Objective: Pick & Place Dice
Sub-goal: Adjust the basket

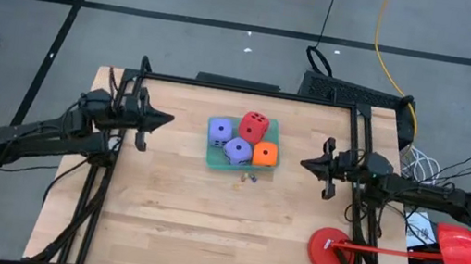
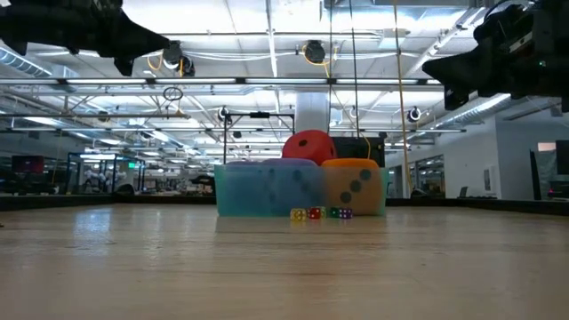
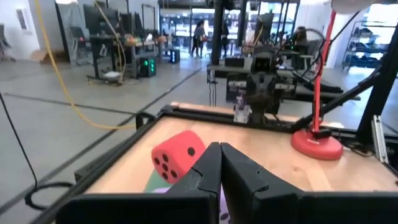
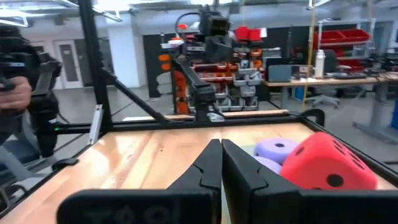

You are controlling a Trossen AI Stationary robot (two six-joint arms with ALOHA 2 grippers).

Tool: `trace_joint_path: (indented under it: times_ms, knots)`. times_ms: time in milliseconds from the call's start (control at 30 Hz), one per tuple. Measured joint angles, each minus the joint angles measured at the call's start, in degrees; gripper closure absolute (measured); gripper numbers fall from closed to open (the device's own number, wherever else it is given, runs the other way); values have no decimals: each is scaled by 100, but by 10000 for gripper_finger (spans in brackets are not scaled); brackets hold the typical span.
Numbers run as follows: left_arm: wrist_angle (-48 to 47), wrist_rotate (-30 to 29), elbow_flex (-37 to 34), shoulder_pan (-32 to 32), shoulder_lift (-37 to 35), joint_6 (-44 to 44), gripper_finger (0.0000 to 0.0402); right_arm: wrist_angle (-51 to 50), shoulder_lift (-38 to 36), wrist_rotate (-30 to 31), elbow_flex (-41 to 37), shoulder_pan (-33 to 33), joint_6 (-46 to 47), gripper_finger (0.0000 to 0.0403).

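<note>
Four large soft-looking dice with dark pips sit clustered in a high-sided green tray (image 1: 213, 159) at the centre-rear of the pale wooden table (image 1: 175, 226): a red die (image 1: 253, 126) perched highest, an orange die (image 1: 265, 154) at the right front, and two purple-blue dice (image 1: 220, 131) (image 1: 237, 151) to the left and centre front. They touch one another. In the low view the red die (image 2: 308, 145) rises above the others and the orange die (image 2: 354, 185) shows three pips on its near face.

The dice appear to be foam: probably light, compressible and not fragile, with a matte surface unlikely to slip. A grasp across two opposite flat faces should hold well; the red die, being uppermost and free on its sides, looks the easiest first pick.

Several very small coloured dice (image 1: 248, 178) lie on the bare table just in front of the tray, touching nothing else.

The left gripper (image 1: 160, 122) hovers above the table well to the left of the tray, fingers pressed together, empty. The right gripper (image 1: 309, 165) hovers to the right of the tray, fingers likewise together and empty. A red round-based stand (image 1: 333, 251) sits at the table's right front corner.
</note>
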Motion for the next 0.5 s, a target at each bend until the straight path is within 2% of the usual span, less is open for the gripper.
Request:
trace_joint_path:
  times_ms: [167,333,500]
  knots:
    - [41,49,0,-109,481,-114,380,-109,-158,20,84,51,-259,403]
    - [110,-567,0,-377,1066,95,396,-1110,-345,28,408,14,-137,403]
    - [564,-672,0,-447,1206,119,391,-1534,-655,13,472,14,-85,403]
